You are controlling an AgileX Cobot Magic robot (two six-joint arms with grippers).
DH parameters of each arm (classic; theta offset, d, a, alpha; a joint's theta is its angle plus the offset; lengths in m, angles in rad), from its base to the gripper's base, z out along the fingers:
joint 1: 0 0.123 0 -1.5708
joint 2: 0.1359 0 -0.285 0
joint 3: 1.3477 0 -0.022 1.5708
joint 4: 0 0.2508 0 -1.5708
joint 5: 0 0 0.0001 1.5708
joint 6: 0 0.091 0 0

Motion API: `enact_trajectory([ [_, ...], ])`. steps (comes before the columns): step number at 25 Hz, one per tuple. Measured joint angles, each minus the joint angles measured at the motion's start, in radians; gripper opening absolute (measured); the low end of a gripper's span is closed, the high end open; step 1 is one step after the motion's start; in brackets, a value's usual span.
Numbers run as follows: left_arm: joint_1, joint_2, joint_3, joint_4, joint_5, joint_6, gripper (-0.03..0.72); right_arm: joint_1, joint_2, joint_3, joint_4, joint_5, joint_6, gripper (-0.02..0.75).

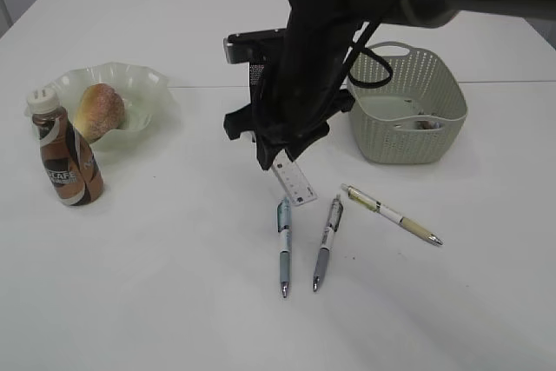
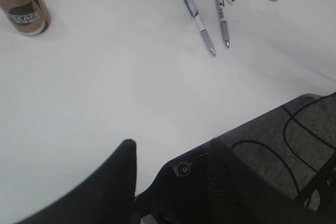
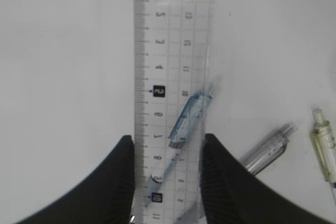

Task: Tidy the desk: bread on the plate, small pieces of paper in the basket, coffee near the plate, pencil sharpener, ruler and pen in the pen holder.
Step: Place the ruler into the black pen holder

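My right gripper [image 1: 273, 159] hangs over the middle of the desk [image 1: 174, 284], shut on the clear ruler [image 1: 294, 184]. In the right wrist view the ruler [image 3: 168, 66] sits edge to edge between both fingers of that gripper [image 3: 167, 148]. Three pens [image 1: 283, 245] [image 1: 325, 241] [image 1: 391, 213] lie below it. The black pen holder [image 1: 255, 67] stands behind the arm, partly hidden. The bread [image 1: 98, 110] lies on the green plate [image 1: 143, 84], with the coffee [image 1: 65, 158] beside it. My left gripper [image 2: 168, 156] is open and empty at the near desk edge. The pencil sharpener is out of view.
The grey-green basket [image 1: 408, 102] stands right of the arm with crumpled paper [image 1: 426, 124] inside. In the left wrist view the desk edge runs diagonally, with dark floor and cables [image 2: 294, 129] beyond it.
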Motion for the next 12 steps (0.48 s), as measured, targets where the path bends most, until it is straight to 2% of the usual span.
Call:
enact_trajectory([
  [5,0.0,0.0,0.0,-0.002,0.0,0.0,0.333,0.009,-0.102,0.005,0.0,-0.074,-0.003,0.277],
  [12,0.0,0.0,0.0,-0.004,0.0,0.0,0.333,0.046,-0.251,0.174,-0.068,-0.415,-0.014,0.277],
])
